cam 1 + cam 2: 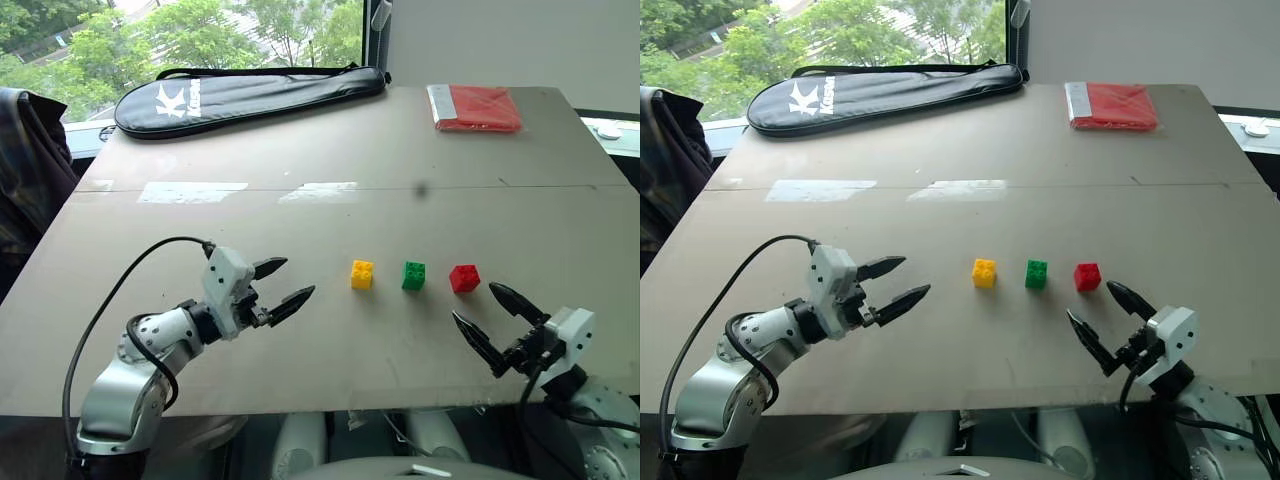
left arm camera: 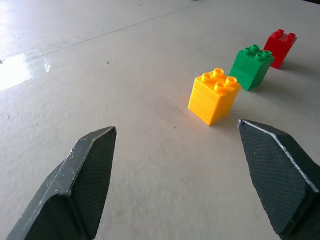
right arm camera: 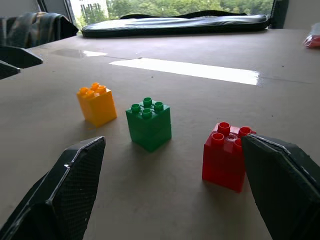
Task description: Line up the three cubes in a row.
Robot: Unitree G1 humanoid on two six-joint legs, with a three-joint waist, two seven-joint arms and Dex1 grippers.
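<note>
Yellow (image 1: 362, 274), green (image 1: 413, 275), red cubes (image 1: 464, 278) row left-right.

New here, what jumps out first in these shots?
Three bright bricks in a row mid-table: yellow cube, green cube, red cube, spaced apart. The left gripper and right gripper flank them, jaws open, holding nothing. A black racket bag lies along the table's far edge.

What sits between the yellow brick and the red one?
The green studded plastic brick, between the yellow brick and red brick, seen from both head views.
</note>
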